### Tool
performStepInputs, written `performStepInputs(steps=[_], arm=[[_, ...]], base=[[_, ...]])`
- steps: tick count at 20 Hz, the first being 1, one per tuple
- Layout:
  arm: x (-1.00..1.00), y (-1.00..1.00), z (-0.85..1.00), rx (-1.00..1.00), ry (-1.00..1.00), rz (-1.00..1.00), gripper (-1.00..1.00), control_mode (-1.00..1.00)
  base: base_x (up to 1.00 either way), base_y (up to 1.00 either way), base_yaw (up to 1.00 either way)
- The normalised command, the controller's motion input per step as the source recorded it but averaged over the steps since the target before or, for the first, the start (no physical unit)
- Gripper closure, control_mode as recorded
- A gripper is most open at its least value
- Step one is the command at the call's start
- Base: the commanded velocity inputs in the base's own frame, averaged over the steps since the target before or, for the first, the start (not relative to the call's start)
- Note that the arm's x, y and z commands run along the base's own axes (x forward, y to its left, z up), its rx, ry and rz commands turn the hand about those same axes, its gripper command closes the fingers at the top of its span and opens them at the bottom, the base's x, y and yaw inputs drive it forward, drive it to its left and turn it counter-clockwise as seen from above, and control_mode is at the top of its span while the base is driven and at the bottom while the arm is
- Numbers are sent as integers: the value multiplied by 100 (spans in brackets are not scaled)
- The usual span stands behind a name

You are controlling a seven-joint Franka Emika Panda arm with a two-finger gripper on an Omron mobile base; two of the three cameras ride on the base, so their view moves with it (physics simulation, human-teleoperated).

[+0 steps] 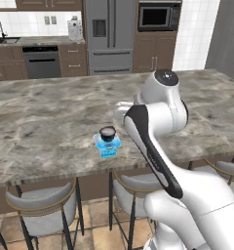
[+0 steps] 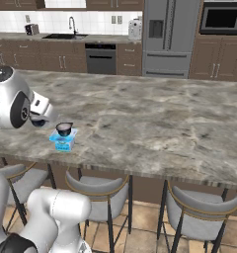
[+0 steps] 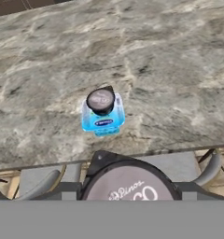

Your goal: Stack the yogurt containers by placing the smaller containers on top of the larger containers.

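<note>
We see our claw (image 3: 128,186) pinching a dark cup (image 3: 130,184), and below and ahead of it another dark cup (image 3: 101,101) sits on the blue tub (image 3: 103,122) on the bench (image 3: 170,70)

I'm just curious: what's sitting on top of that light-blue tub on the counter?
A small dark cup with a pale top stands on the light-blue tub. The cup covers only part of the tub's lid, so the rest can be seen.

Round dark cup (image 3: 128,184) at hand view's bottom, lower half cut off.
</note>
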Motion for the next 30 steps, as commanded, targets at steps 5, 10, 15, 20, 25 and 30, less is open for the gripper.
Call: performStepInputs(steps=[5,10,15,20,25,30], arm=[[14,15,-9,0,0,1,100,-100],[20,8,-12,0,-1,1,100,-100],[18,0,-11,0,-3,0,100,-100],[13,0,-12,0,-1,0,100,-100],[13,3,-11,0,0,0,100,-100],[17,1,-9,0,0,0,100,-100]], base=[[0,0,0],[0,0,0],[0,0,0],[0,0,0],[0,0,0],[0,0,0]])
